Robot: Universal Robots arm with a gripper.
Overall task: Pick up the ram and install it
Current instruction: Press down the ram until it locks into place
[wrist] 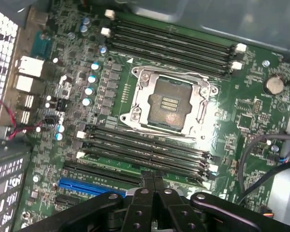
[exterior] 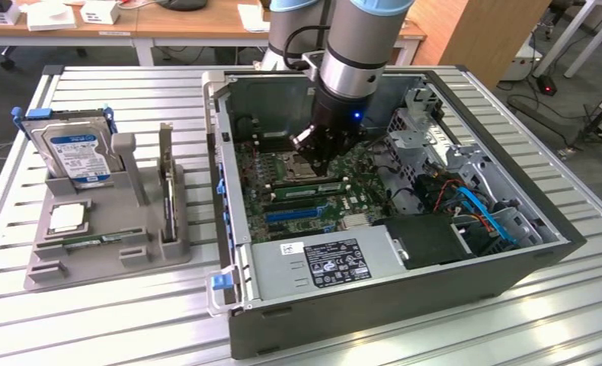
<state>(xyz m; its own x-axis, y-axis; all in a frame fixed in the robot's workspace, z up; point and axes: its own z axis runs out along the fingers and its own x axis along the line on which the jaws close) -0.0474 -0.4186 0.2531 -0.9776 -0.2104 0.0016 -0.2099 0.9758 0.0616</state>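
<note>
The robot arm reaches down into an open computer case (exterior: 545,229) lying on its side on the slatted metal bench (exterior: 128,91). Its hand (exterior: 316,158) hangs low over the green motherboard (exterior: 280,164), just beside the processor socket (exterior: 303,169). In the wrist view the hand's (wrist: 153,181) two fingers (wrist: 148,182) are pressed together with nothing between them, their tips over the row of black memory slots (wrist: 145,147) that runs along one side of the open, empty socket (wrist: 170,104). A second bank of memory slots (wrist: 174,43) lies on the far side of that socket, and a blue expansion slot (wrist: 89,186) sits near the fingers.

The ram (exterior: 96,241) stands in a memory slot beside the socket; another stick sits in a groove of the grey parts holder (exterior: 108,263), which stands on the bench at the exterior view's left, well apart from the case and from the hand. On the same holder a hard drive (exterior: 75,156) with a blue and white label leans upright, a square silver processor chip (exterior: 67,218) rests in its own recess, and a dark expansion card (exterior: 166,179) stands on edge. Inside the case a grey power supply (exterior: 321,263) with a white label lies toward the near wall, with blue cables (exterior: 484,212) beside it
</note>
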